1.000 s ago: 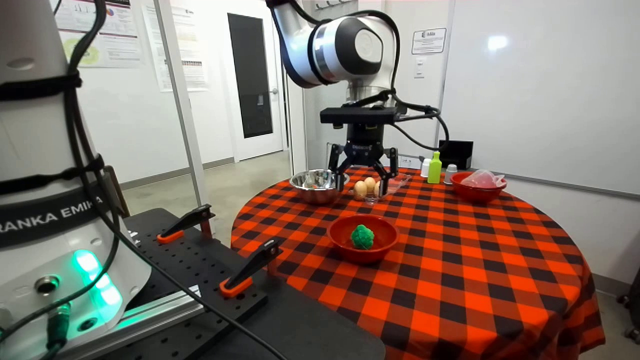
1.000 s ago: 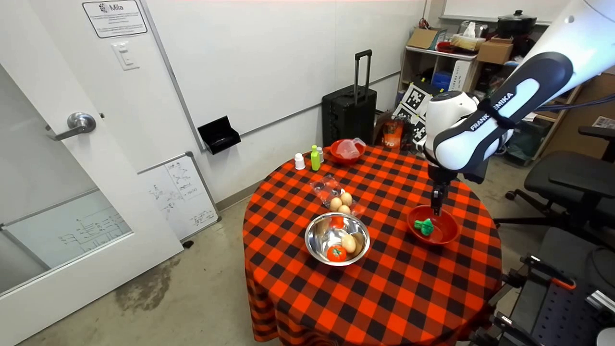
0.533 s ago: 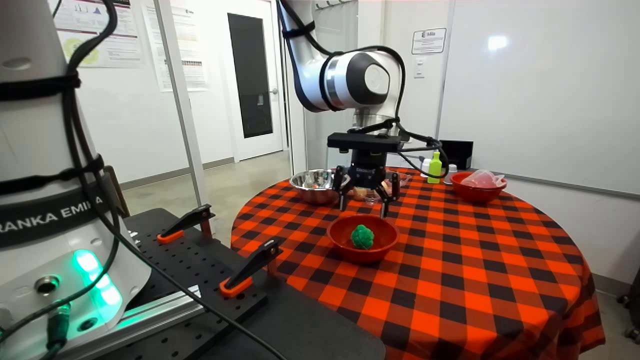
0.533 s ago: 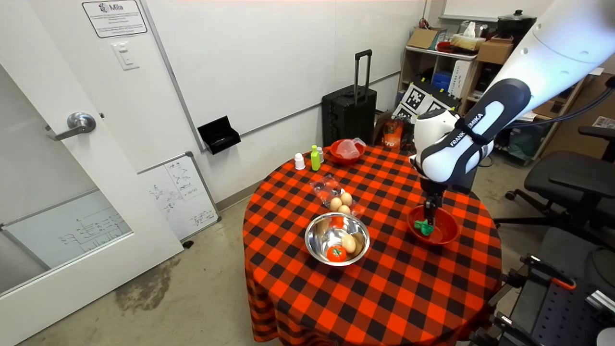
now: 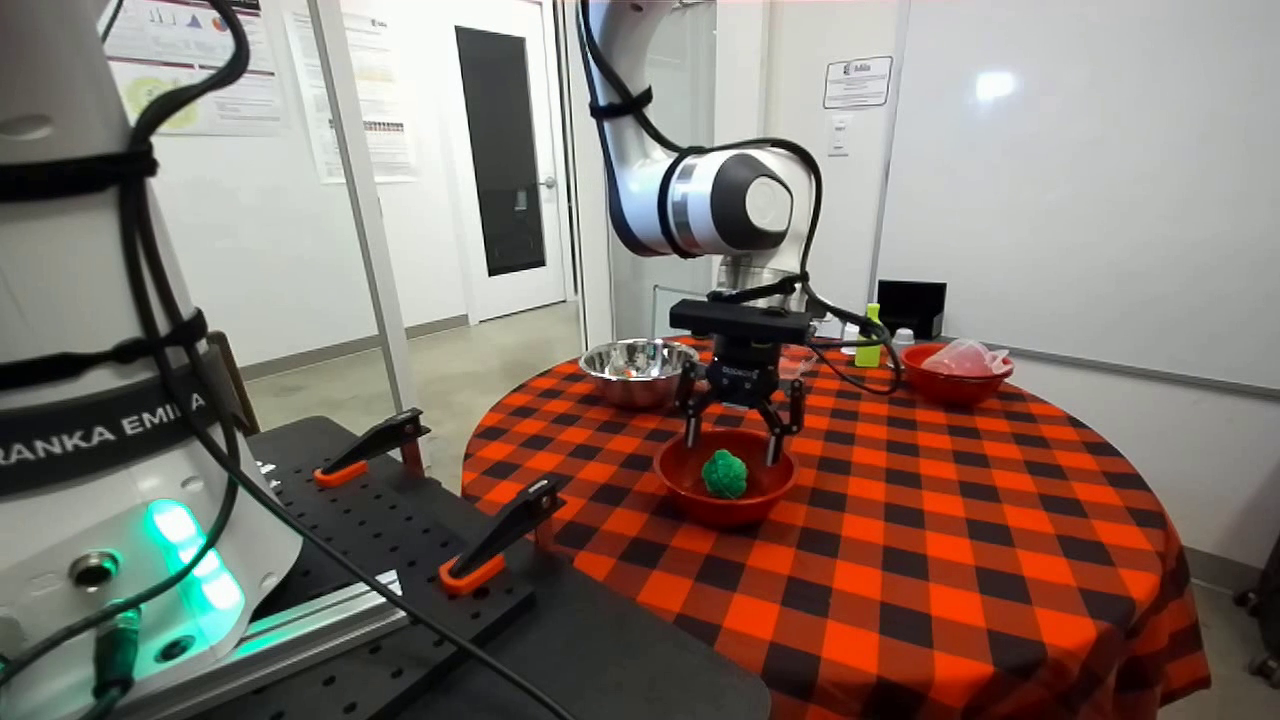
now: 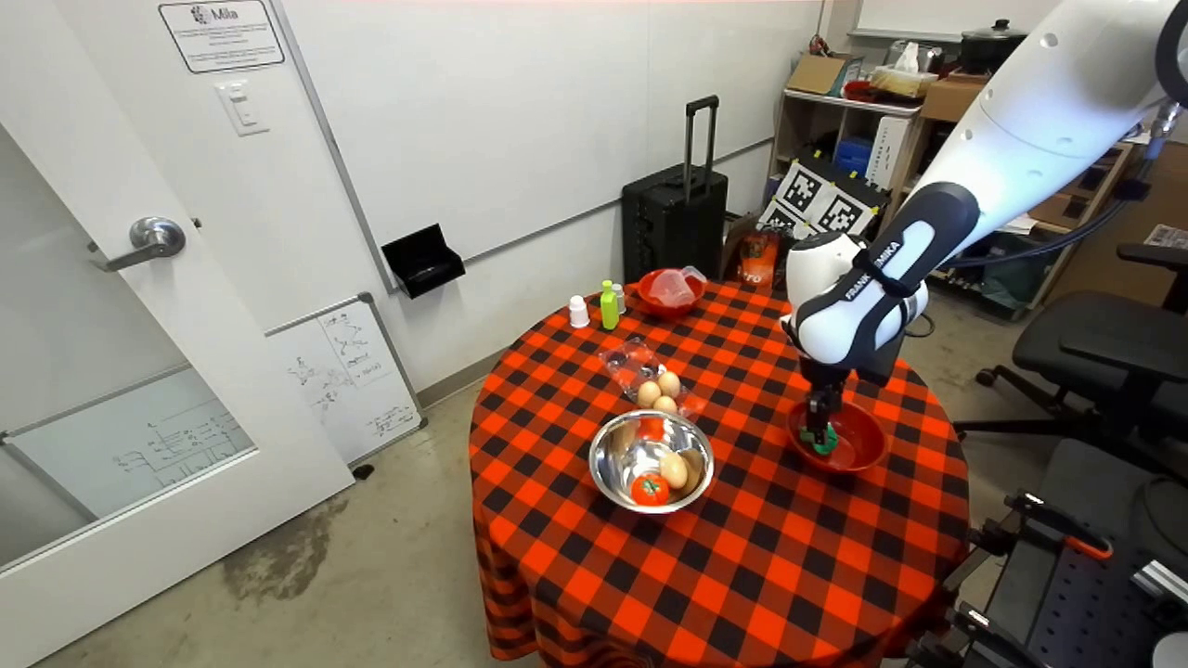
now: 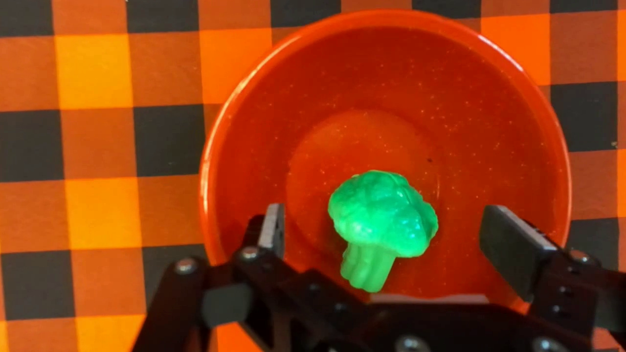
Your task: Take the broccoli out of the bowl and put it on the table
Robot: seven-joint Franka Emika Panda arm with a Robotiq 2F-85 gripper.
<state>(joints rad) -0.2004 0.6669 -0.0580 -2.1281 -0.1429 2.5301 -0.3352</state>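
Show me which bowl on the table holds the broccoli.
The red bowl beneath the open end effector. Only it holds the broccoli; the silver bowl has an egg and a tomato, the other red bowl something translucent.

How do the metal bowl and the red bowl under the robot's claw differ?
The metal bowl is silver and reflective; the red bowl is plain red. The metal bowl holds a tomato and an egg; the red bowl holds the broccoli. Both are round and stand on the table.

“Mila” is read on wall sign [image 6: 223,39]; “RANKA EMI” on robot base [image 5: 95,432]; “FRANK” and “MIKA” on arm [image 6: 914,239], split by black strap [image 6: 886,276]. Handwriting on small whiteboard [image 6: 348,380] can't be made out.
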